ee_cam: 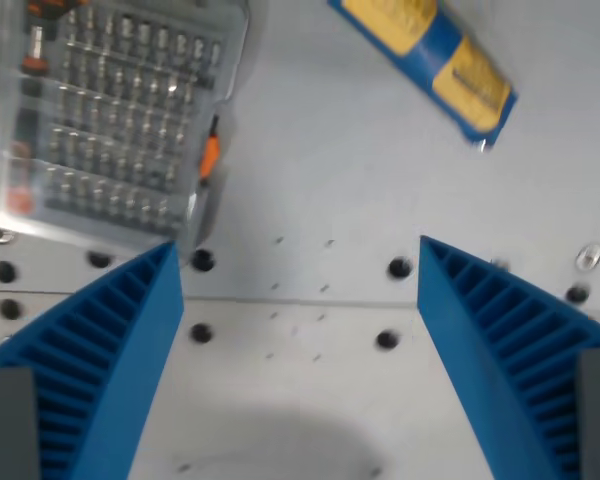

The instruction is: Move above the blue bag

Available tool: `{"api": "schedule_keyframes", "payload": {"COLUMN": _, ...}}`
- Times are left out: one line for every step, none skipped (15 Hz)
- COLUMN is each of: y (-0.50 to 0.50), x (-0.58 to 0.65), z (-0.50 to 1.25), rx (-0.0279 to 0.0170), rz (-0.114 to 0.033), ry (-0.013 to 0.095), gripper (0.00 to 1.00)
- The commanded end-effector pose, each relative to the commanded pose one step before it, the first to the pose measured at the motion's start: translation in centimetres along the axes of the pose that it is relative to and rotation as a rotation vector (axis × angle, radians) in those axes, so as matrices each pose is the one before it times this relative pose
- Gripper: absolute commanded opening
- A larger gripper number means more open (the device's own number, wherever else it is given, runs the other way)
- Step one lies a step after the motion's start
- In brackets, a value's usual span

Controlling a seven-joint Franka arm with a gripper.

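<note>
The blue bag [432, 55], blue with yellow panels, lies tilted on the white table at the top of the wrist view, right of centre, its upper end cut off by the frame. My gripper [298, 262] is open, its two ribbed blue fingers [110, 350] rising from the bottom corners with only bare table between them. The bag lies beyond the fingertips, toward the wrist view's right, well apart from them.
A clear plastic case of screwdriver bits [115, 115] fills the upper left, with a small orange-handled tool [209, 160] beside its right edge. The white table [310, 190] has several dark bolt holes and a seam running across below the fingertips.
</note>
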State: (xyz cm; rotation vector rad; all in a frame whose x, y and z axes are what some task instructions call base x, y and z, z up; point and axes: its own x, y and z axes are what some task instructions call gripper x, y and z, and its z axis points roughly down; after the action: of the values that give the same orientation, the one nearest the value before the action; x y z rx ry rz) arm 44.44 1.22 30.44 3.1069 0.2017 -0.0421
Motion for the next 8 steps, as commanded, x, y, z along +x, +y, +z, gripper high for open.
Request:
{"api": "schedule_keyframes", "payload": {"y": 1.012, "x": 0.503, "z": 1.239, "rx": -0.04334, "rz": -0.3389, "ry": 0.0504, "gripper": 1.00}}
{"api": "schedule_keyframes", "payload": {"y": 0.309, "x": 0.179, "z": 0.500, "rx": 0.00066, "rz": -0.0333, "ry": -0.0024, "gripper": 1.00}}
{"api": "schedule_keyframes", "payload": {"y": 0.315, "x": 0.177, "z": 0.500, "rx": -0.00383, "rz": -0.0333, "ry": -0.0020, "gripper": 1.00}}
{"api": "schedule_keyframes", "payload": {"y": 0.322, "x": 0.172, "z": 0.500, "rx": 0.00202, "rz": -0.0333, "ry": -0.0001, "gripper": 1.00}}
{"api": "schedule_keyframes", "payload": {"y": 0.333, "x": 0.164, "z": 0.500, "rx": -0.00102, "rz": -0.0333, "ry": -0.0026, "gripper": 1.00}}
{"api": "schedule_keyframes", "payload": {"y": 0.341, "x": 0.156, "z": 0.500, "rx": 0.00277, "rz": -0.0329, "ry": -0.0038, "gripper": 1.00}}
{"api": "schedule_keyframes", "payload": {"y": 0.348, "x": 0.147, "z": 0.500, "rx": -0.00494, "rz": -0.0333, "ry": -0.0035, "gripper": 1.00}}
{"api": "schedule_keyframes", "payload": {"y": 0.350, "x": 0.137, "z": 0.500, "rx": -0.00036, "rz": -0.0273, "ry": -0.0023, "gripper": 1.00}}
